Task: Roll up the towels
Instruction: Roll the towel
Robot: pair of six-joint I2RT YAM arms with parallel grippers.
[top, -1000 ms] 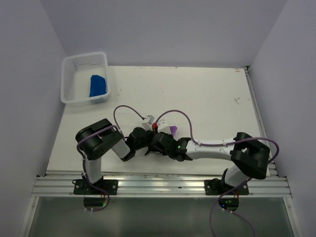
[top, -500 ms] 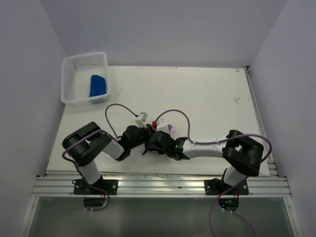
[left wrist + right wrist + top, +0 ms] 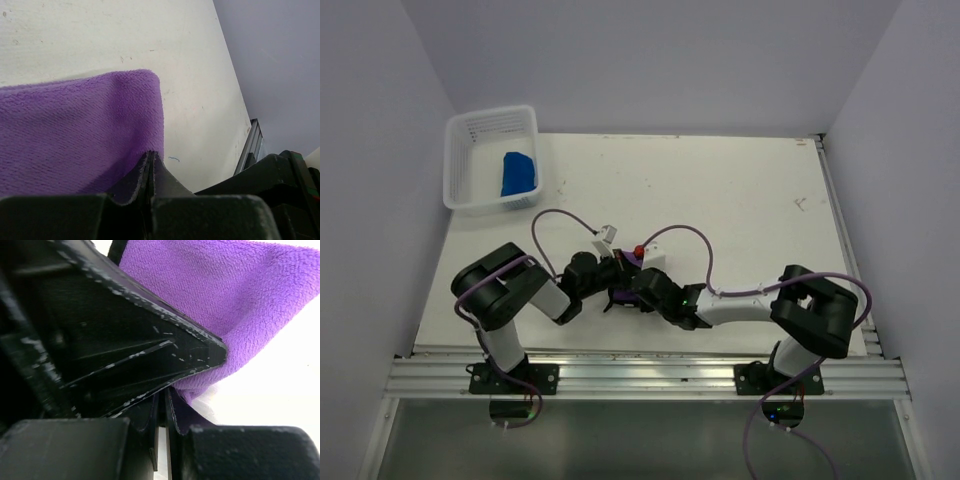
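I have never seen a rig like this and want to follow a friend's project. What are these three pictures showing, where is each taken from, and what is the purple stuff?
This is a robot with two jointed arms bolted at the near edge of a white table. The wide picture comes from a fixed camera above and behind the arms. The two close-ups come from a small camera on each wrist, so the black shapes in them are gripper fingers seen from very near. The purple stuff is a purple towel, a soft cloth at the middle of the table. The left gripper and the right gripper are both closed, and each seems to pinch an edge of it. In the far left corner stands a white mesh basket with a blue towel inside.
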